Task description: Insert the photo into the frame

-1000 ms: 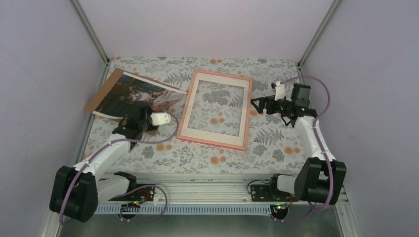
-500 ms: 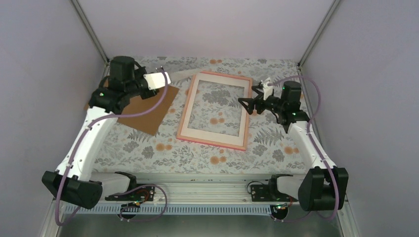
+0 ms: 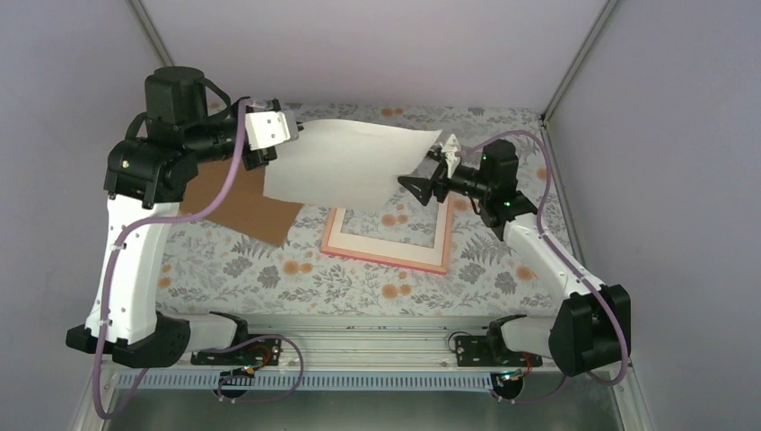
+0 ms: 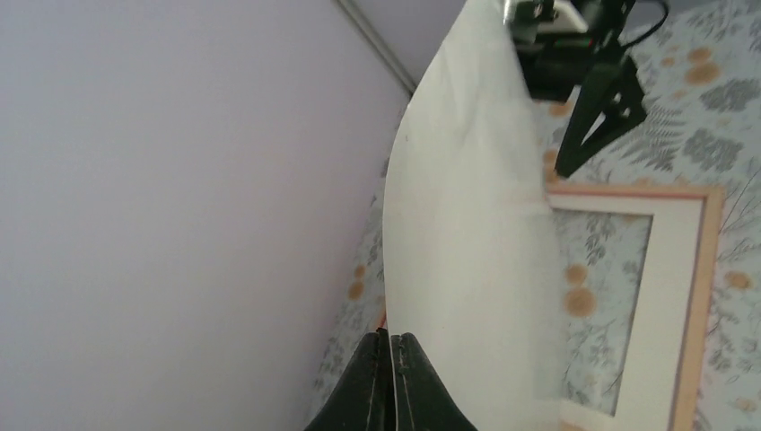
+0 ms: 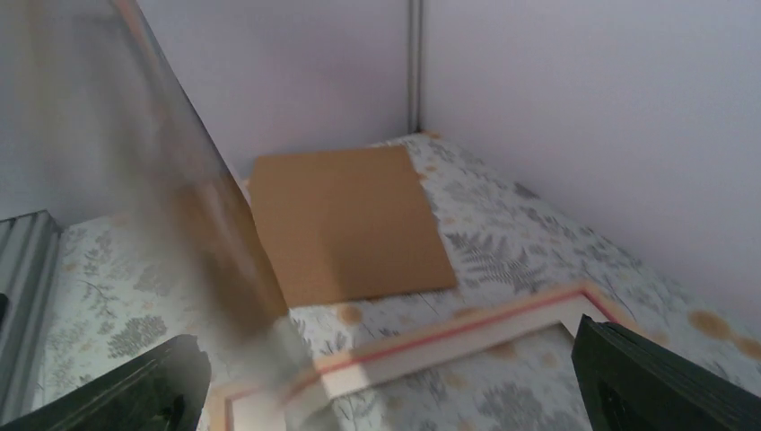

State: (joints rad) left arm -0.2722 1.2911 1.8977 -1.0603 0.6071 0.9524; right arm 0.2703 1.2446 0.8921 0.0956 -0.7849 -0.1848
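The photo hangs in the air with its plain white back up, over the far part of the pink frame. My left gripper is shut on the photo's left edge. In the left wrist view my left gripper pinches the edge of the curved white sheet, and the frame lies below. My right gripper is open at the photo's right edge, apart from it. In the right wrist view my right gripper is wide open over the frame's corner, and the photo is a blur at left.
The brown cardboard backing board lies flat left of the frame, and it also shows in the right wrist view. Enclosure walls and corner posts close in the floral table at the back and sides.
My left arm has lifted the photo off the cardboard, turned it white side up and carried it right over the frame. My right gripper has moved left towards the photo's edge.
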